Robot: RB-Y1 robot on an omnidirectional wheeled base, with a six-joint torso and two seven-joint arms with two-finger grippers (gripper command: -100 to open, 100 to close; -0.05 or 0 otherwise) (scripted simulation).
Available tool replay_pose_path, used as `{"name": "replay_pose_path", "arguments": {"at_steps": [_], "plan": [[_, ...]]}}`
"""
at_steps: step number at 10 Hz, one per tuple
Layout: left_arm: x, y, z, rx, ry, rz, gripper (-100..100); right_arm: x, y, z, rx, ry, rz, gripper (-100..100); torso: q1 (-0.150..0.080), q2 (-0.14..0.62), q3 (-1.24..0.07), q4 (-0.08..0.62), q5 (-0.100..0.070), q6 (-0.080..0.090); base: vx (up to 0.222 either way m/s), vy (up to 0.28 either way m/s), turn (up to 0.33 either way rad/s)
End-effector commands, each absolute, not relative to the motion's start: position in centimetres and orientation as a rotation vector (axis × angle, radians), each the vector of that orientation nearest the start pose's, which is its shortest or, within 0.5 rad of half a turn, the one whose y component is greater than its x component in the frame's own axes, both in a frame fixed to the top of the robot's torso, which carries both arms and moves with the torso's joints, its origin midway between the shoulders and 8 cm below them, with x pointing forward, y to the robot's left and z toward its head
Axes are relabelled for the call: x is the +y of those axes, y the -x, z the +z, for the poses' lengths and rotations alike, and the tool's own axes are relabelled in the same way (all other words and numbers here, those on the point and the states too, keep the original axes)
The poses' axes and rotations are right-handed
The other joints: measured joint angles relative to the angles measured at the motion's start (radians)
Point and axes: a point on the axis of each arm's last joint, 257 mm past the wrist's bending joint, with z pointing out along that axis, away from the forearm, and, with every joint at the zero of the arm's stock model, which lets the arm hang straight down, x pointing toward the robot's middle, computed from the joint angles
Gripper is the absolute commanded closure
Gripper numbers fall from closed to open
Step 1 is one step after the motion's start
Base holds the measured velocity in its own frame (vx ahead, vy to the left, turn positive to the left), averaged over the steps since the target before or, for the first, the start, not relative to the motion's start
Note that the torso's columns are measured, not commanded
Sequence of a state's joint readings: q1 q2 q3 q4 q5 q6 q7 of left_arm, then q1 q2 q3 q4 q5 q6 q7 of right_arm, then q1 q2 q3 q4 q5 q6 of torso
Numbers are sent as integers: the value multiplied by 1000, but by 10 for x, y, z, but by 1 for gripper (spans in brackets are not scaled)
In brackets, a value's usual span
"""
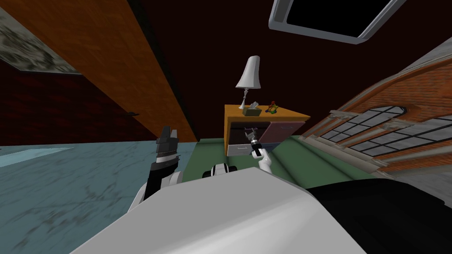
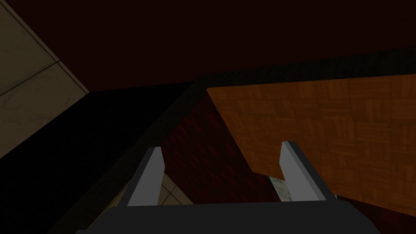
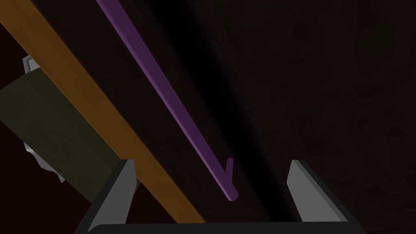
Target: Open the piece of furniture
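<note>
Against dark wall ahead, orange cabinet stands, with lamp, tissue box and small toy on top. Right tool at cabinet front, left half, before dark drawer front above grey drawer; pink panel beside dark front. Its fingers released, spread wide; purple bar runs between them, touching neither. Left tool raised, well left of cabinet, near wood panel; fingers apart, grasping nothing.

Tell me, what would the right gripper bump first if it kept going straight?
Probably the thin purple bar lying between the open fingers of the right gripper, on the orange-topped cabinet; depth is unclear.
</note>
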State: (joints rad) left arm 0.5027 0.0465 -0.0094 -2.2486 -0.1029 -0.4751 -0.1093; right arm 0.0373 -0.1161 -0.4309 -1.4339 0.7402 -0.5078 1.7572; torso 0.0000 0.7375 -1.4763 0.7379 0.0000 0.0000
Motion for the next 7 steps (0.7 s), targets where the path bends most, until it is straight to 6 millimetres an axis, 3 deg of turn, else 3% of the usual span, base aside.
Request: {"name": "replay_pose_path", "arguments": {"at_steps": [1,4,5,7], "plan": [[263,-357,3,775,558,-1132,0,-401,-494,-209,1262,720,-995,-100,-1,1,0,0,0,0,34,17,-2],[263,-357,3,775,558,-1132,0,-403,-497,-201,1257,714,-991,-100,-1,0,0,0,0,0,31,4,19],[263,-357,3,775,558,-1132,0,-404,-498,-201,1260,712,-991,100,0,1,0,0,0,0,0,0,0],[263,-357,3,775,558,-1132,0,-404,-499,-198,1257,714,-988,100,-1,3,2,-4,-5,-2,-129,9,-29]]}}
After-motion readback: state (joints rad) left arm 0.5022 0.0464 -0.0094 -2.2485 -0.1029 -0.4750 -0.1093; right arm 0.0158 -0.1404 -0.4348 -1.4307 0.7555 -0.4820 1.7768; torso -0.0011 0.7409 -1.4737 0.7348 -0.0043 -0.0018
